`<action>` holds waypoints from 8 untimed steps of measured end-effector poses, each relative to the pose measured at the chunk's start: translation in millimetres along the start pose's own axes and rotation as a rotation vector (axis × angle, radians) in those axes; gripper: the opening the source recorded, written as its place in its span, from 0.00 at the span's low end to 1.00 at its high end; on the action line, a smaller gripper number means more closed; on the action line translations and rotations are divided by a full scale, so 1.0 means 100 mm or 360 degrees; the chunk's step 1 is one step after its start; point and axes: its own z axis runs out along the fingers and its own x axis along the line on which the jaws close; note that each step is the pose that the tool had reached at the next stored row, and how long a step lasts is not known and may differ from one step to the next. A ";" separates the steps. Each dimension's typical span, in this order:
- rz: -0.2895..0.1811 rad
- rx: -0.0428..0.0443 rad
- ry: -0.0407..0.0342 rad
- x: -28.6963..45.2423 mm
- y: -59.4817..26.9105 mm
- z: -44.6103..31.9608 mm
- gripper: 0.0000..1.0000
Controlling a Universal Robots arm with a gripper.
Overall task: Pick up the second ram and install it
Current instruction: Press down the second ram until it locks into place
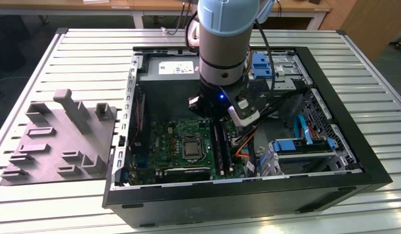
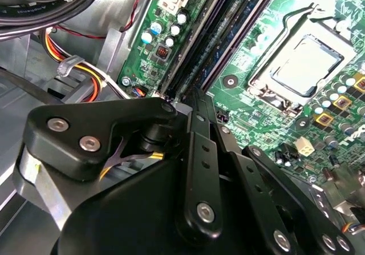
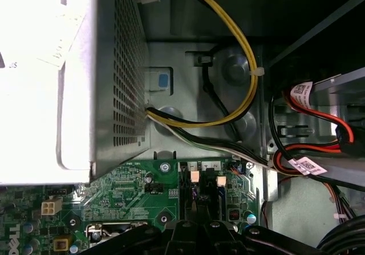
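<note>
My gripper (image 1: 217, 118) hangs inside the open computer case (image 1: 356, 161), low over the far end of the long black memory slots (image 1: 218, 144) on the green motherboard (image 1: 167, 134). In the second wrist view the gripper (image 2: 192, 95) has its fingers drawn together, shut, with the tips right at the slot ends (image 2: 222, 44). In the first wrist view the gripper (image 3: 198, 223) sits just before the slot latches (image 3: 195, 176). A thin dark edge runs along one slot. I cannot tell whether it is the second ram.
The silver processor socket (image 2: 305, 67) lies beside the slots. The grey power-supply box (image 3: 85, 84) stands close behind the gripper, with yellow and black cables (image 3: 239, 49) looping past. Blue drive brackets (image 1: 262, 63) sit at the exterior view's right. A grey parts fixture (image 1: 57, 141) lies outside the case.
</note>
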 end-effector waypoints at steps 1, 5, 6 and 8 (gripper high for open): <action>0.0000 0.0001 0.0000 0.001 -0.001 0.003 0.10; 0.0000 0.0001 0.0000 0.001 -0.002 0.003 0.10; 0.0000 0.0001 0.0000 0.001 -0.002 0.004 0.10; 0.0000 0.0001 0.0000 0.001 -0.002 0.004 0.10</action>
